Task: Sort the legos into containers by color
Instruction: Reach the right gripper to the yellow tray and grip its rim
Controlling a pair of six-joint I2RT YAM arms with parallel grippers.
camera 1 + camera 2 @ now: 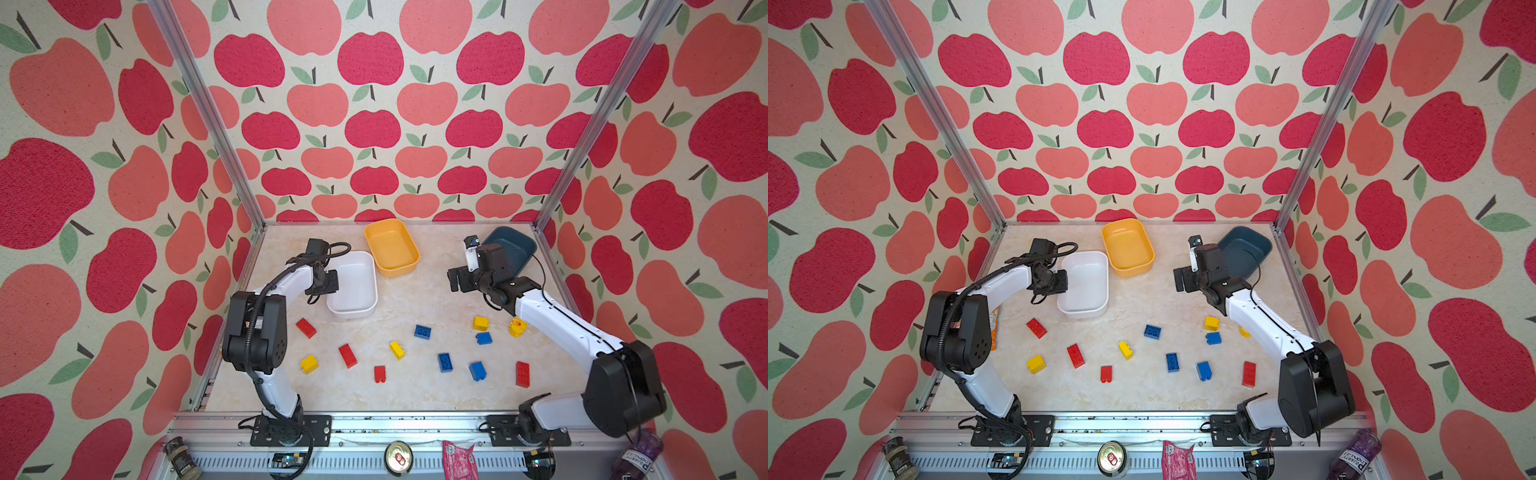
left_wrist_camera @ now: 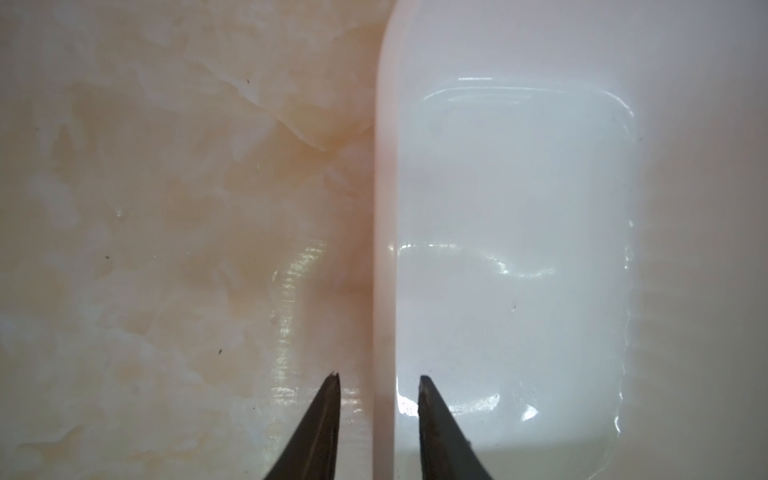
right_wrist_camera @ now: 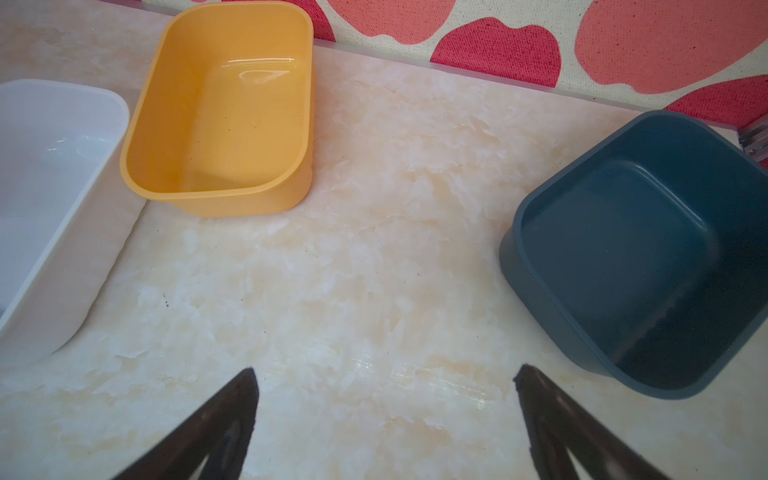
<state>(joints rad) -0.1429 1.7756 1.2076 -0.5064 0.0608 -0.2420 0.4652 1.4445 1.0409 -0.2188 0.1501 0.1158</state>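
My left hand (image 2: pixel 379 378) holds nothing, its fingers slightly apart astride one wall of the white tub (image 2: pixel 384 208). My right hand (image 3: pixel 384 374) is spread wide and empty over the table (image 3: pixel 374 249), with the yellow tub (image 3: pixel 141 137) ahead and the blue tub (image 3: pixel 523 266) beside it. The legos (image 1: pixel 347 355) lie scattered behind both hands.

Your two arms match. The left arm (image 1: pixel 291 279) at the lower left of both top views and the right arm (image 1: pixel 557 320) at the lower right have glossy white links and bulky black joint housings (image 1: pixel 623 386). A black corrugated cable (image 1: pixel 341 248) runs along your left arm, and a thin black wire (image 1: pixel 582 328) lines the right. Each has a black base plate (image 1: pixel 320 428). In the wrist views, your left gripper (image 2: pixel 378 376) and right gripper (image 3: pixel 386 369) show dark fingers (image 2: pixel 320 424) tapering to points.
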